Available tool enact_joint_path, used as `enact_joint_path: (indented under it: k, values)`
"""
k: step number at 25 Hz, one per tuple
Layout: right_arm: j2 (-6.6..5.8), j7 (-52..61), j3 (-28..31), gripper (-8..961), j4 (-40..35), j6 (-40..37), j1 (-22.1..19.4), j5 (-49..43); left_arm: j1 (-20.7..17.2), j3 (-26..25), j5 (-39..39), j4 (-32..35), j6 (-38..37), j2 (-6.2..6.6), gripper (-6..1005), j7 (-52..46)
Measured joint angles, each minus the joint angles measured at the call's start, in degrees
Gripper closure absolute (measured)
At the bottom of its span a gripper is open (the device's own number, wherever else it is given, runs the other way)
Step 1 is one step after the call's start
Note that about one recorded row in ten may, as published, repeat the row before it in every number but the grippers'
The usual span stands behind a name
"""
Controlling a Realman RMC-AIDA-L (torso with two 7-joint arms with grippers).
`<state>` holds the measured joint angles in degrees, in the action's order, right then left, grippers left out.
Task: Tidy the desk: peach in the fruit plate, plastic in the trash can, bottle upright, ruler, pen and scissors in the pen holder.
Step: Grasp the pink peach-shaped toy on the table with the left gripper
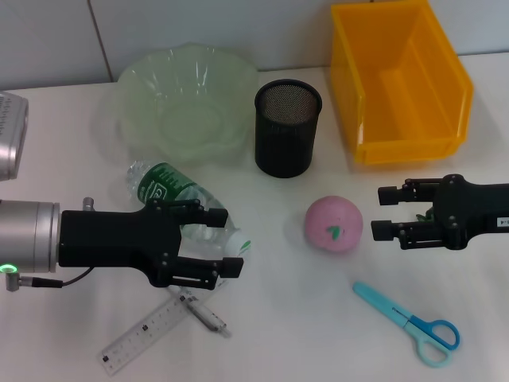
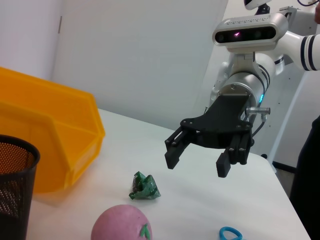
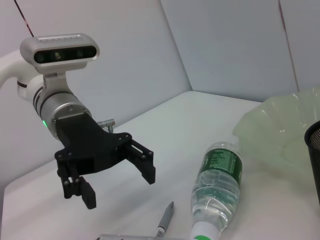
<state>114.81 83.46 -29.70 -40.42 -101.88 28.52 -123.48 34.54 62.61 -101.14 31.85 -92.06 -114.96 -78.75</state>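
Note:
A clear bottle [image 1: 179, 199] with a green label lies on its side, its cap end below my open left gripper [image 1: 219, 247]. It also shows in the right wrist view [image 3: 217, 182], as does the left gripper [image 3: 120, 189]. A pink peach [image 1: 334, 224] sits mid-table, just left of my open, empty right gripper [image 1: 379, 212]. A crumpled green plastic wrapper [image 2: 145, 187] lies under the right gripper [image 2: 197, 164]. The ruler [image 1: 147, 334] and pen [image 1: 205, 312] lie at the front left, the blue scissors [image 1: 409, 322] at the front right.
The black mesh pen holder [image 1: 287, 127] stands at centre back. A pale green fruit plate [image 1: 187, 103] is to its left. A yellow bin [image 1: 398, 79] is at the back right. A wall runs behind the table.

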Motion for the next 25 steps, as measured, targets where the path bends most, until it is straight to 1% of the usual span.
enact_joint_path:
  k: [11, 19, 22, 25]
  values:
    - [-0.03, 0.0, -0.2, 221, 0.0, 0.8, 0.3, 0.0, 0.0, -0.1, 0.0, 0.0, 0.0, 0.35, 164, 0.0]
    - [-0.03, 0.0, -0.2, 223, 0.0, 1.1, 0.1, 0.0, 0.4, -0.1, 0.1, 0.1, 0.2, 0.35, 170, 0.0]
    - [-0.04, 0.0, -0.2, 224, 0.0, 1.4, -0.1, 0.0, 0.7, -0.1, 0.1, 0.9, 0.3, 0.2, 172, 0.0]
    - [-0.04, 0.1, -0.2, 225, 0.0, 1.4, -0.2, -0.4, 1.1, -0.1, 0.0, 5.7, 2.4, -0.58, 174, 0.0]
